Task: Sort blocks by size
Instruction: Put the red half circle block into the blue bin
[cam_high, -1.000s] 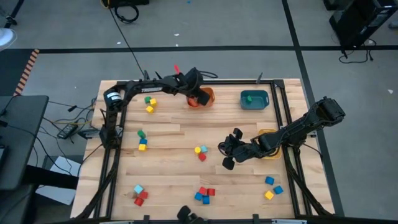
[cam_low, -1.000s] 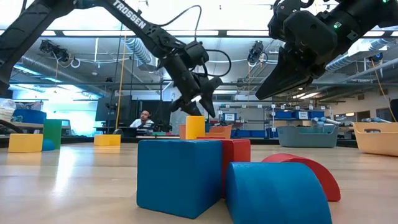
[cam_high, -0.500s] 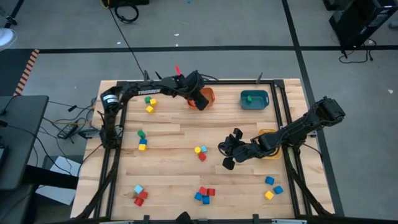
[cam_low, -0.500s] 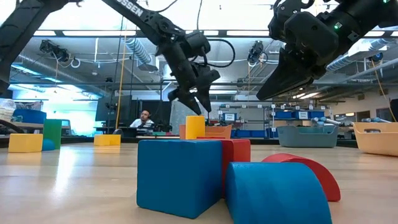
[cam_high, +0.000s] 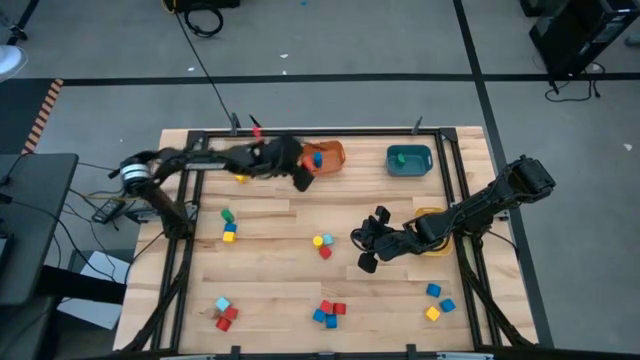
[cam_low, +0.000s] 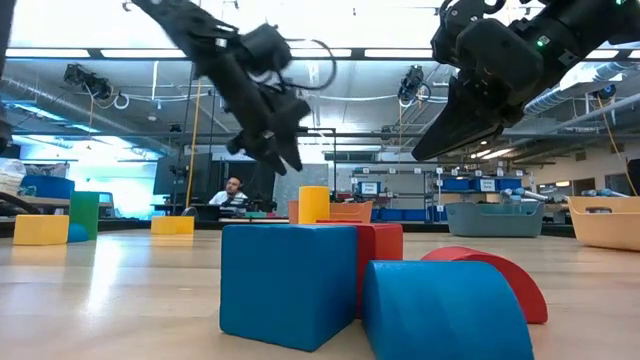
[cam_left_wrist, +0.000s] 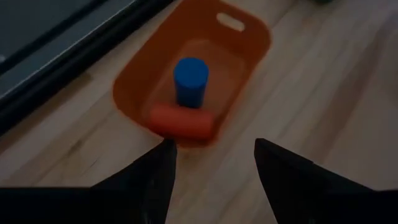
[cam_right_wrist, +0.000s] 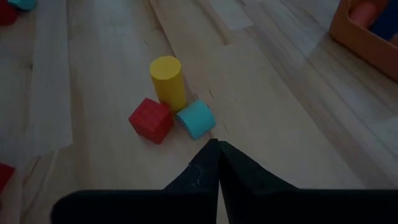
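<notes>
High view: left gripper (cam_high: 300, 178) released, right gripper (cam_high: 362, 250) clenched empty; orange bin (cam_high: 334, 152) holds two blocks, most blocks (cam_high: 327, 312) unsorted.

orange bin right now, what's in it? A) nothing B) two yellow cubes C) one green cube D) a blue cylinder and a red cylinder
D: the left wrist view shows the orange plastic bin holding an upright blue cylinder block and a red cylinder block lying beside it.
</notes>
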